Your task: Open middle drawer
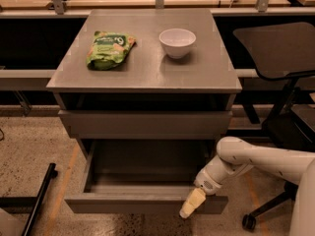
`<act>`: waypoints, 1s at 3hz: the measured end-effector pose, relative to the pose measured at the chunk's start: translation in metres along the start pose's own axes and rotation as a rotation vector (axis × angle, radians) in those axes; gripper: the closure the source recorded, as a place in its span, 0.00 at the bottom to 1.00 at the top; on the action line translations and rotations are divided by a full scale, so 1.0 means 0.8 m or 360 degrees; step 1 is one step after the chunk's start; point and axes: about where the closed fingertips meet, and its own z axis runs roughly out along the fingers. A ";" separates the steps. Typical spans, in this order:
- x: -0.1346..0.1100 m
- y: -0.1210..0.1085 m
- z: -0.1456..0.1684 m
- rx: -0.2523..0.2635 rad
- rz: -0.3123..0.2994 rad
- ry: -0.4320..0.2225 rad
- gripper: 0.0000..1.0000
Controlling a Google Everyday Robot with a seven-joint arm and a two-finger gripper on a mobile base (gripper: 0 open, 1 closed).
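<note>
Cabinet: grey, dead centre, its surface carrying two things.
Bag: a green snack bag lies flat at 10 o'clock on the surface.
Bowl: a white bowl stands upright at 1 o'clock on the surface, well apart from the bag.
Upper drawer front: a long grey panel sits just under the surface, with a dark gap above it.
Middle drawer: and there it is, the middle drawer, pulled far out toward 6 o'clock, its dark inside open to view and its flat front panel near the bottom edge of the picture.
Gripper: the gripper is at 5 o'clock, its pale yellowish tip right against the front panel toward that panel's right end.
Jaws: no telling whether they are wide or narrow, they read as a single pale tip.
Arm: the white arm comes in from 4 o'clock and bends down to the drawer.
Chair: a dark office chair stands at 3 o'clock beside the cabinet.
Floor: speckled floor at 8 o'clock.
</note>
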 end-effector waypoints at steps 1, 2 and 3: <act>-0.004 0.005 0.001 -0.0025 -0.0027 0.0032 0.00; 0.019 0.018 0.010 -0.0103 0.0057 0.0065 0.00; 0.042 0.031 0.023 -0.0194 0.0147 0.0121 0.00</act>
